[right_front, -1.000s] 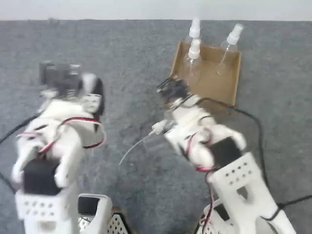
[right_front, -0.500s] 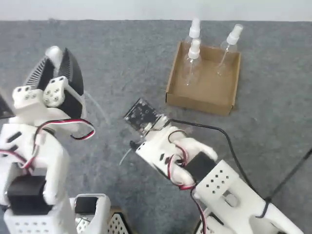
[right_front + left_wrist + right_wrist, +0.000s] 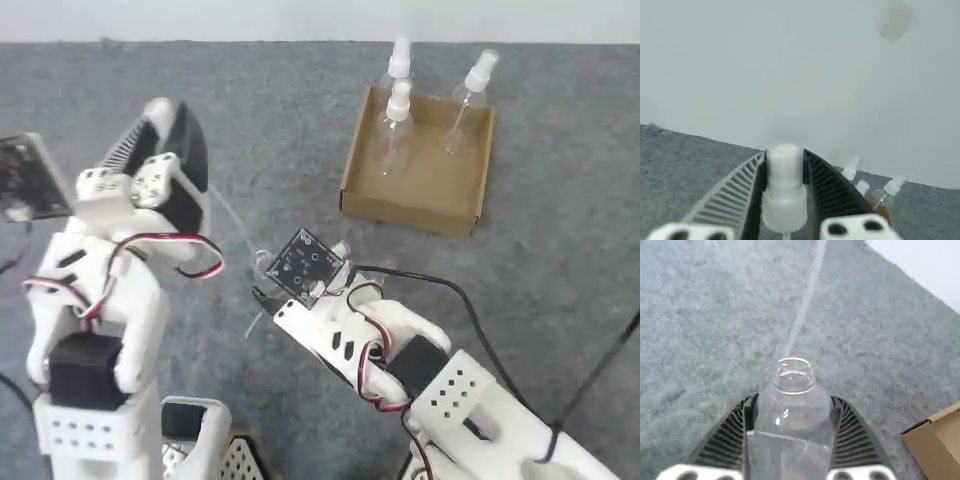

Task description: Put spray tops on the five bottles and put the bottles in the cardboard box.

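My left gripper (image 3: 785, 160) is shut on a white spray top (image 3: 785, 200), held high over the grey carpet at the left (image 3: 160, 125). The top's thin dip tube (image 3: 228, 218) hangs down toward the middle. My right gripper (image 3: 792, 401) is shut on a clear bottle (image 3: 794, 377) with an open, bare neck. That bottle (image 3: 263, 266) pokes out beside the right wrist's camera board in the middle of the table. The cardboard box (image 3: 470, 205) stands at the back right, with three topped bottles (image 3: 399, 103) in or leaning on it.
The held top's thin clear tube (image 3: 807, 295) hangs in the air with its end near the held bottle's mouth. A corner of the box (image 3: 935, 442) shows close by in the right wrist view. The right arm's cable (image 3: 480, 320) trails over the carpet in front of the box.
The right arm has swung from beside the box to the middle of the table with the bottle. The left gripper has risen.
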